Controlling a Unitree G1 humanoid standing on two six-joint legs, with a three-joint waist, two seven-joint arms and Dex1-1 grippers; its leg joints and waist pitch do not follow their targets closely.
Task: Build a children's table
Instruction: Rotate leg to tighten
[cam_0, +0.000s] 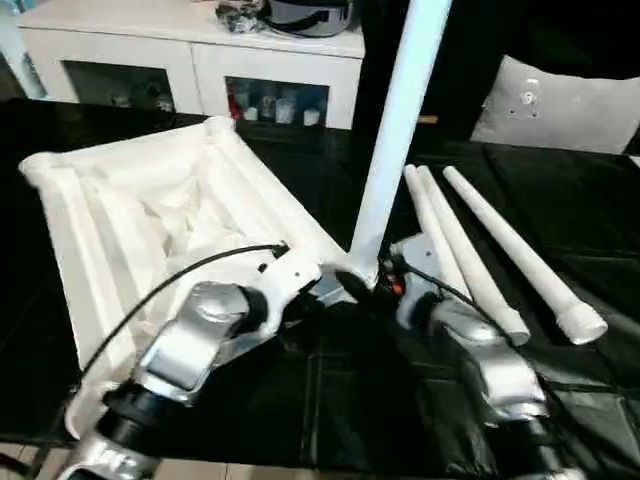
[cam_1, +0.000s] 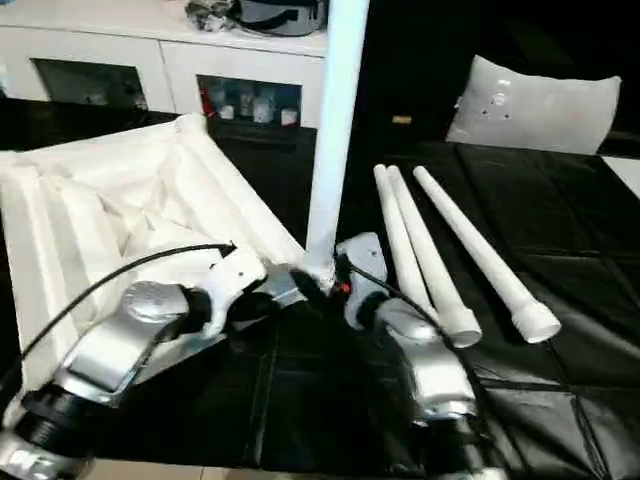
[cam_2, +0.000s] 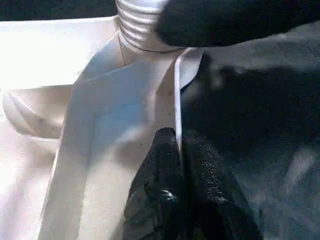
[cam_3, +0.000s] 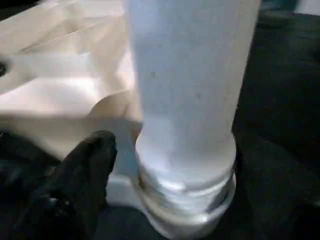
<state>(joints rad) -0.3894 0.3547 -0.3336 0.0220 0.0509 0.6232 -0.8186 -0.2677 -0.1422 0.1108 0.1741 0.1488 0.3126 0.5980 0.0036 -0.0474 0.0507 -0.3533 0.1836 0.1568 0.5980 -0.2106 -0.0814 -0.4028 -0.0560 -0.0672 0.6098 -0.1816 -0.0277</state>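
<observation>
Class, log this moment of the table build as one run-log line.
stage: first leg upright in corner socket | left pincer: shut on table top rim | right pincer: at leg base | spare legs: three lying on black surface

The desk (cam_0: 560, 400) was covered with a black quilted sheet whose stitched seams formed large squares and whose surface reflected light in places. Behind the desk stood a white sideboard (cam_0: 190, 45) with two glass-fronted doors; small items, too blurred to identify, sat behind the glass. A dark rounded object (cam_0: 305, 15) rested on the sideboard top. A white-grey cushion (cam_1: 535, 105) leaned upright at the far right against a dark background.
</observation>
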